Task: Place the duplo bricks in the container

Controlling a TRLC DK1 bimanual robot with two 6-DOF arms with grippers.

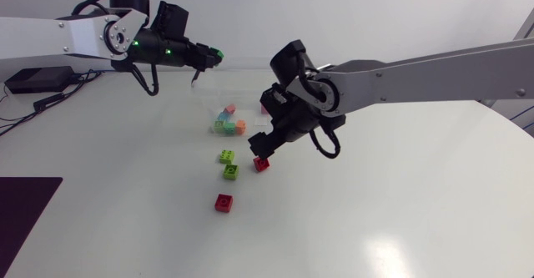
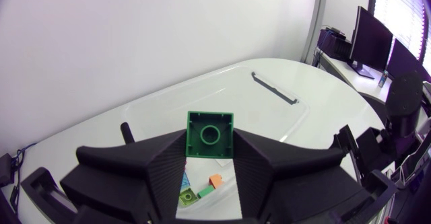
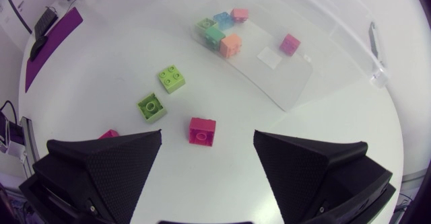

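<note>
- Nearest: red brick point(image 1: 224, 202) and two green ones loose on table point(image 1: 400, 211). Hard, light, glossy plastic with studded tops; take by flat opposite sides.
- Right gripper point(image 1: 264, 150) spread wide over magenta brick point(image 3: 202, 130), apparently not touching.
- Clear container point(image 3: 289, 83) holds several pastel bricks.
- Farthest: left gripper point(image 1: 209, 56) pinches dark green brick point(image 2: 210, 135) over container.
</note>
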